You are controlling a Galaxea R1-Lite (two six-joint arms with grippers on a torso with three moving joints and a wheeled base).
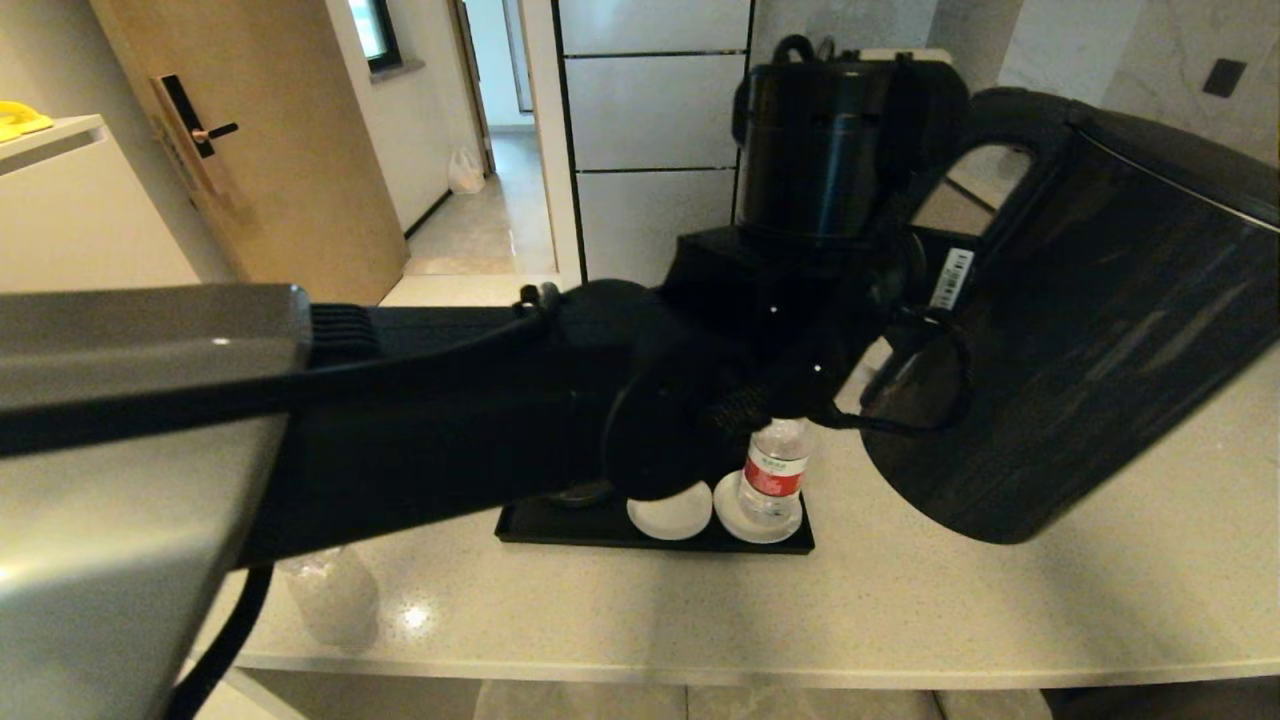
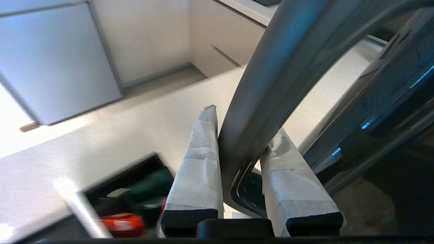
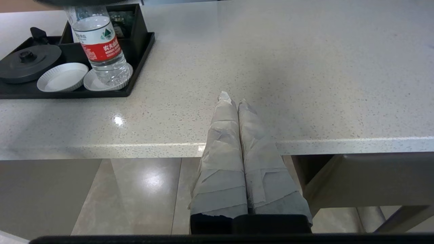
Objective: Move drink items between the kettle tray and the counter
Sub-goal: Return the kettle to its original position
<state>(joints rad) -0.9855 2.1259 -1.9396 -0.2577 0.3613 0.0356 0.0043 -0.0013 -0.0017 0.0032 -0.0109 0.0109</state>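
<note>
The tall black kettle (image 1: 1080,330) hangs tilted in the air over the right part of the beige counter (image 1: 900,620). My left gripper (image 2: 244,122) is shut on its loop handle (image 2: 271,78). The black kettle tray (image 1: 560,530) lies on the counter below my left arm. A water bottle (image 1: 773,475) with a red-white label stands on the right one of the tray's two white coasters (image 1: 670,515). Another clear bottle (image 1: 330,595) shows on the counter at the left, half hidden by the arm. My right gripper (image 3: 233,100) is shut and empty, at the counter's front edge.
The right wrist view shows the kettle's round black base (image 3: 27,62) on the tray (image 3: 20,93), and a small black sachet box (image 3: 127,20) at its back. The counter's front edge (image 1: 700,665) runs across, with floor below. A door and corridor lie behind at left.
</note>
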